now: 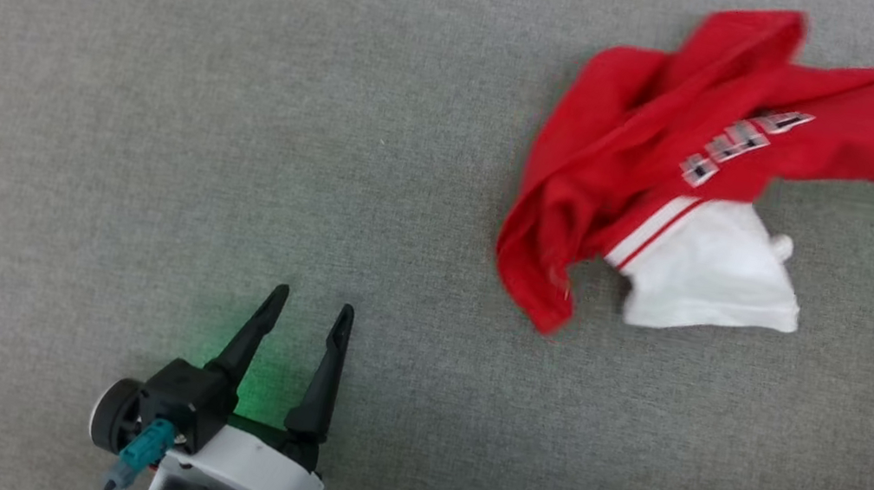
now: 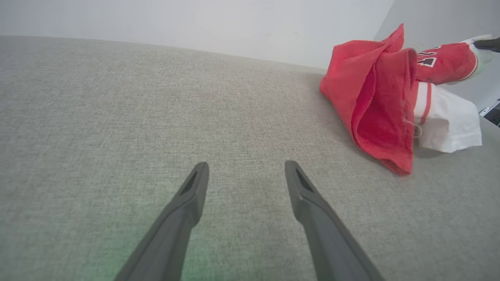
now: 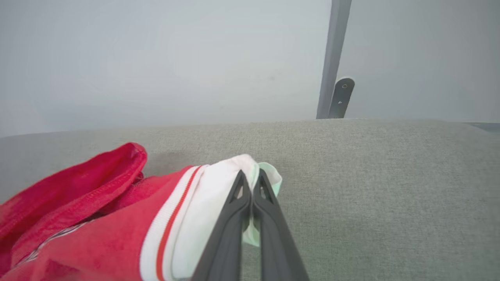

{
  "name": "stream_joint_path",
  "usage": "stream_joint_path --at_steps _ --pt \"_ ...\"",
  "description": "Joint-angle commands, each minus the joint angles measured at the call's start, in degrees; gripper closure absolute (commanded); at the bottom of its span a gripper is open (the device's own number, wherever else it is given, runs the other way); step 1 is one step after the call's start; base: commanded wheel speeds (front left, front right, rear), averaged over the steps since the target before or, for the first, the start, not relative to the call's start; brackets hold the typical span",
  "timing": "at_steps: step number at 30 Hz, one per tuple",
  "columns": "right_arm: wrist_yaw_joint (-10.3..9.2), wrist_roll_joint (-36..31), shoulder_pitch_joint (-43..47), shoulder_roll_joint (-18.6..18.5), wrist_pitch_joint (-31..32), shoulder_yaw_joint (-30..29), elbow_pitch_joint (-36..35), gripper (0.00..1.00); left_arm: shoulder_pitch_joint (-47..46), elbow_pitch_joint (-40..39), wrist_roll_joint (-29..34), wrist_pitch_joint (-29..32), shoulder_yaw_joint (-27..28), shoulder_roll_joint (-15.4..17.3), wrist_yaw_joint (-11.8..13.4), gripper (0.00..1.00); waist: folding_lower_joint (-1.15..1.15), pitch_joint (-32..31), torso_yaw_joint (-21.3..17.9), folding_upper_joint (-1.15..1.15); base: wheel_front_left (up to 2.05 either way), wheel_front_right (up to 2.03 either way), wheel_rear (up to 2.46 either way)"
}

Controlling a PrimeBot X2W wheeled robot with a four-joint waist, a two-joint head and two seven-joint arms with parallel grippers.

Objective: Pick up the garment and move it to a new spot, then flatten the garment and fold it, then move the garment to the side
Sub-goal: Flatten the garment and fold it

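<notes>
1. The lettering (image 1: 738, 144) is black blocks outlined in white, too creased and blurred to read.
2. The shirt (image 1: 634, 162) is soft red cloth, crumpled, with white sleeves and striped trim, on the grey woven counter (image 1: 161, 105).
3. Over at the right gripper (image 3: 251, 175), the jaws are pinched tight on a white sleeve (image 3: 218, 187).
4. And the left gripper (image 1: 313, 302) has its jaws spread wide and empty, the shirt well apart to its right.

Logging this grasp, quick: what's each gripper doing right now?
Left gripper: open, empty, apart from the jersey.
Right gripper: shut on the jersey, at a white sleeve.
</notes>
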Motion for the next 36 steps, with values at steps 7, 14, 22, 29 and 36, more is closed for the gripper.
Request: stream_joint_path --at_steps 7,14,22,29,36 --pt "-0.06 -1.3 -1.2 -0.4 -3.4 -3.4 6.6 1.0 -0.5 0.2 0.4 0.0 -0.2 0.0 -0.3 0.0 0.0 1.1 0.6 0.0 0.0 0.0 0.0" --pt "-0.05 -2.9 0.8 2.3 -4.9 -2.8 12.7 1.0 -1.9 0.9 -0.5 0.0 -1.6 0.0 -0.4 0.0 0.0 2.6 1.2 0.0 0.0 0.0 0.0" --pt "-0.06 -3.9 -1.5 3.9 -10.9 -4.0 16.9 1.0 -2.8 1.4 -0.4 0.0 -2.2 0.0 -0.3 0.0 0.0 3.7 1.4 0.0 0.0 0.0 0.0" --pt "-0.06 -4.7 -5.4 6.1 -17.2 -5.8 23.5 1.0 -3.7 1.7 -0.2 0.0 -2.9 0.0 -0.3 0.0 0.0 4.7 1.6 0.0 0.0 0.0 0.0" --pt "-0.06 -4.8 -8.9 8.1 -21.0 -7.4 28.3 1.0 -4.9 2.1 -0.2 0.1 -3.5 0.0 -0.2 0.0 0.0 6.3 2.0 0.0 0.0 0.0 0.0"
